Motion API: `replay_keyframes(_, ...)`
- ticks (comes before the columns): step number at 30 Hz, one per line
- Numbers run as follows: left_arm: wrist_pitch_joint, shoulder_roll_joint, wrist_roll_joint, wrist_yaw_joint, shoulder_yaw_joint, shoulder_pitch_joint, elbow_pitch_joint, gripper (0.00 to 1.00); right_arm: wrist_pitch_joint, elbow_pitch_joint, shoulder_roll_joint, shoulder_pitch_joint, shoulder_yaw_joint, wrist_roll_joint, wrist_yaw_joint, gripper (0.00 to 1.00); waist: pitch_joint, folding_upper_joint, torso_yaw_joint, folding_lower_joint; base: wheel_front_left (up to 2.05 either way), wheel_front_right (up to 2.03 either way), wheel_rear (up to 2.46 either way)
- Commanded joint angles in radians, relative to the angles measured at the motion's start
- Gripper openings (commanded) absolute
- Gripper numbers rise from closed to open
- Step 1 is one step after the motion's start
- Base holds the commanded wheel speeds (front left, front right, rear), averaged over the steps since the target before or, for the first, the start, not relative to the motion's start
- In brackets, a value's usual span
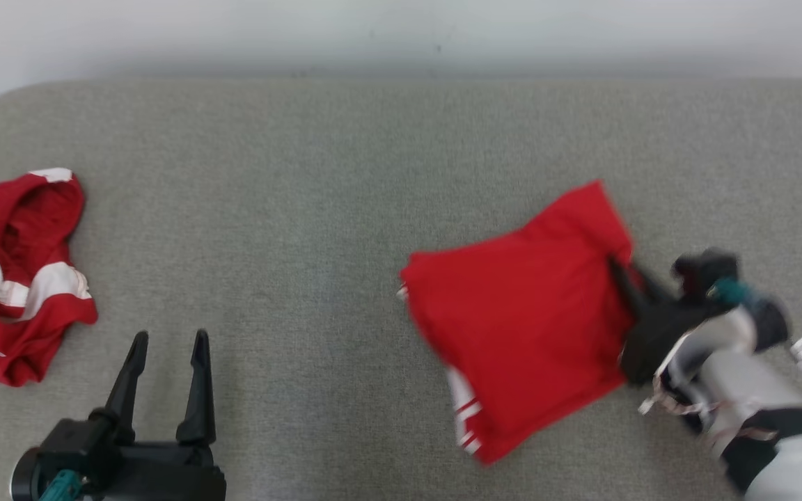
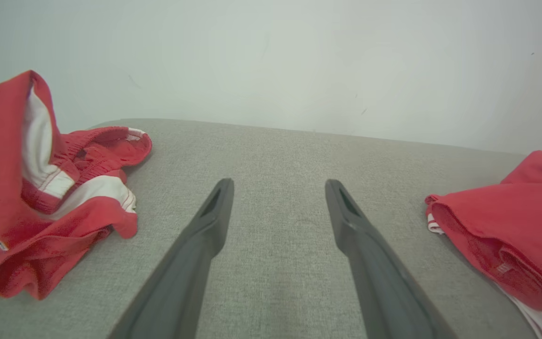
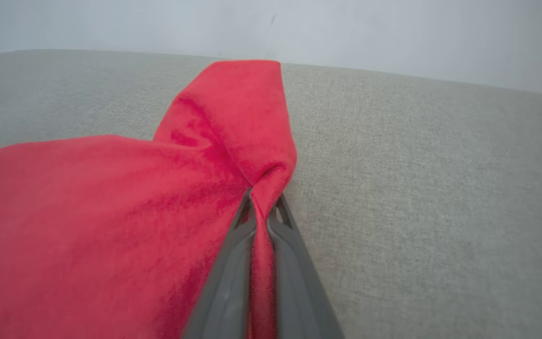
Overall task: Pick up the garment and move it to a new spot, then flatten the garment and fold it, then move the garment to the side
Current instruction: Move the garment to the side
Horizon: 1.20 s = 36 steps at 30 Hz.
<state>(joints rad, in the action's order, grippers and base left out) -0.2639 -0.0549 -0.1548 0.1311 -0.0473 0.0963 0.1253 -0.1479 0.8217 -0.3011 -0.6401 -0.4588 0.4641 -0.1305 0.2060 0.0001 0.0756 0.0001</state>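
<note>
The big grey padded surface (image 1: 303, 174) has loads of bare room, so space isn't the issue. The folded red garment (image 1: 519, 320) lies right of centre with white stripes peeking out at its near edge. It looks folded already, so I reckon this is the move-it-aside step. Way over on the left there's a crumpled red-and-white garment (image 1: 18, 278), well apart, so no tangle unless the move heads that way.

My real worry is the right gripper (image 1: 617, 268). It's clamped on one spot of the folded garment's right edge, and its wrist view shows just a thin pinch of cloth bunched between the fingers. Drag or lift from a single point like that and the layers could slide apart, or the far corner could flop open and wreck the fold. If it's only caught the top layer, the rest gets left behind.

The left gripper (image 1: 170, 341) hovers over bare surface, fingers spread wide, holding nothing, so it's not steadying the other edge.
</note>
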Motion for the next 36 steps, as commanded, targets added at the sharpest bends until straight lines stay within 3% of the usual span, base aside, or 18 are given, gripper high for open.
replay_keyframes(1,0.000,0.001,-0.003,-0.002,0.004,0.025,-0.007,1.00,0.007,-0.006,-0.036,-0.038,-0.005,0.003,0.000,0.00,0.064,-0.0001,-0.020,-0.0001,0.00,0.00,0.00)
replay_keyframes(10,0.000,-0.052,-0.002,-0.002,-0.005,0.105,-0.088,1.00,0.042,-0.054,-0.271,-0.274,0.002,0.027,0.000,0.00,0.289,-0.0001,-0.118,-0.0001,0.00,0.00,0.00)
replay_keyframes(21,0.000,-0.126,0.006,-0.002,-0.018,0.145,-0.184,1.00,0.084,-0.091,-0.470,-0.396,0.058,0.040,0.000,0.00,0.429,-0.0001,-0.217,-0.0001,0.00,0.00,0.00)
replay_keyframes(28,0.000,-0.139,0.014,-0.002,-0.039,0.118,-0.258,1.00,0.097,-0.092,-0.544,-0.452,0.068,0.020,0.000,0.00,0.475,-0.0001,-0.245,-0.0001,0.00,0.00,0.00)
replay_keyframes(35,0.001,-0.136,0.016,-0.001,-0.042,0.107,-0.279,1.00,0.066,-0.038,-0.558,-0.526,0.056,-0.016,0.000,0.00,0.499,-0.0001,-0.248,-0.0001,0.00,0.00,0.00)
replay_keyframes(36,0.001,-0.135,0.016,-0.001,-0.042,0.110,-0.277,1.00,0.058,-0.023,-0.555,-0.534,0.059,-0.022,0.000,0.09,0.501,-0.0001,-0.247,-0.0001,0.00,0.00,0.00)
